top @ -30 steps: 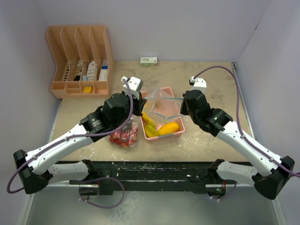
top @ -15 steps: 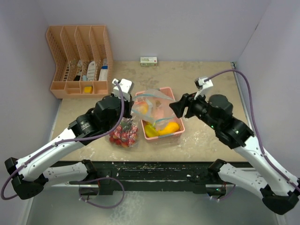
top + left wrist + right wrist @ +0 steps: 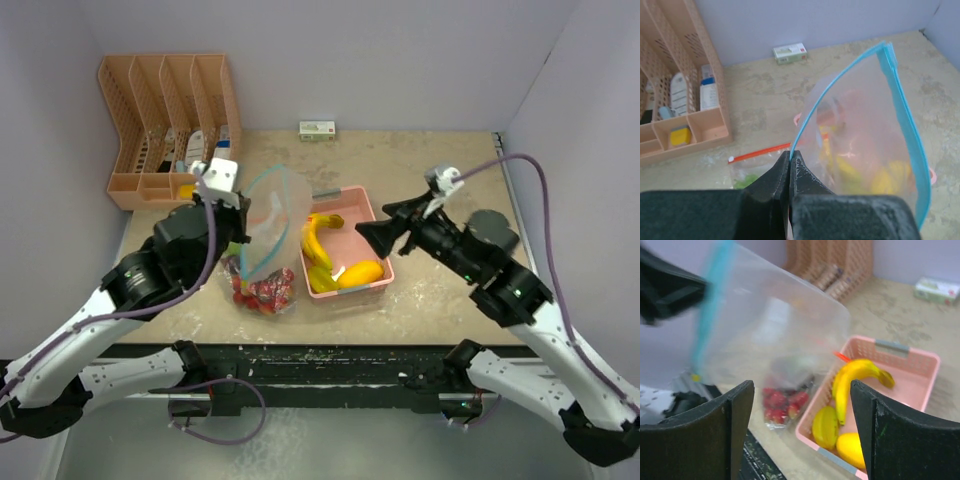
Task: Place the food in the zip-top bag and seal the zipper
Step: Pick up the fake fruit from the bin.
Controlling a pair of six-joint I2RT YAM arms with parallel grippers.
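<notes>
While the left gripper [image 3: 790, 167] is pinched shut on the lip of the clear, blue-zippered zip-top bag [image 3: 268, 215], hanging it seemingly empty at nine o'clock of the pink plastic basket [image 3: 352, 291], its mouth needs holding wide and steady. The right gripper [image 3: 363, 236], jaws wide and empty, hovers at three o'clock. The basket holds yellow toy bananas [image 3: 315, 232], an orange-yellow mango [image 3: 362, 272] and a green piece [image 3: 320, 280]. Red strawberries [image 3: 265, 290] lie in a small clear pouch at seven o'clock.
</notes>
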